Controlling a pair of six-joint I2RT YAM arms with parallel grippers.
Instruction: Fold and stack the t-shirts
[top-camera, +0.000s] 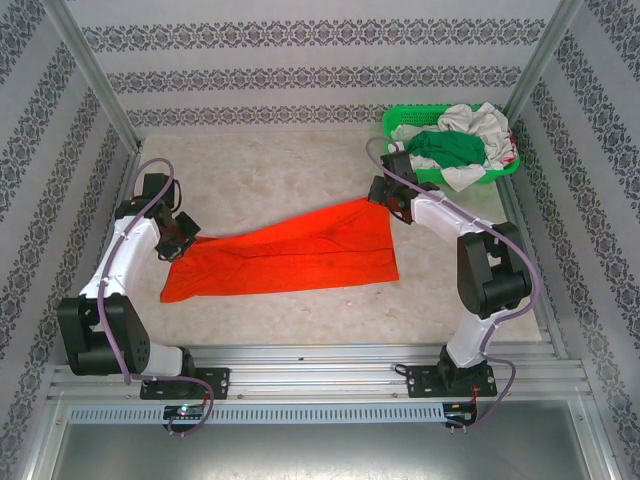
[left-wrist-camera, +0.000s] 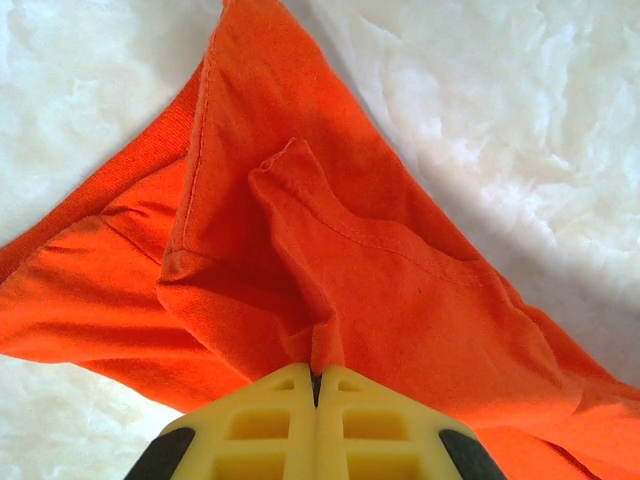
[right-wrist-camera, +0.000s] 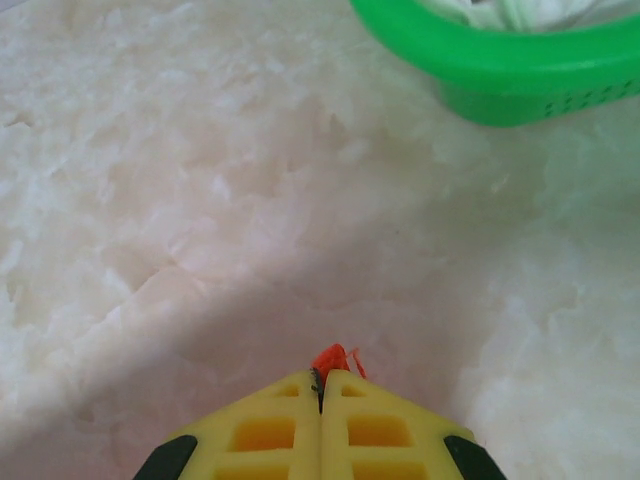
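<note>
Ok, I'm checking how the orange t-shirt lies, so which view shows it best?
Top external: the whole orange t-shirt shows, spread between left tool and right tool. Left wrist shows bunched folds at its shut tool; right wrist shows a tiny orange scrap pinched.

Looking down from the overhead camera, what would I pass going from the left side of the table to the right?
Left gripper → orange t-shirt, stretched between the two grippers → right gripper → basket of clothes.
</note>
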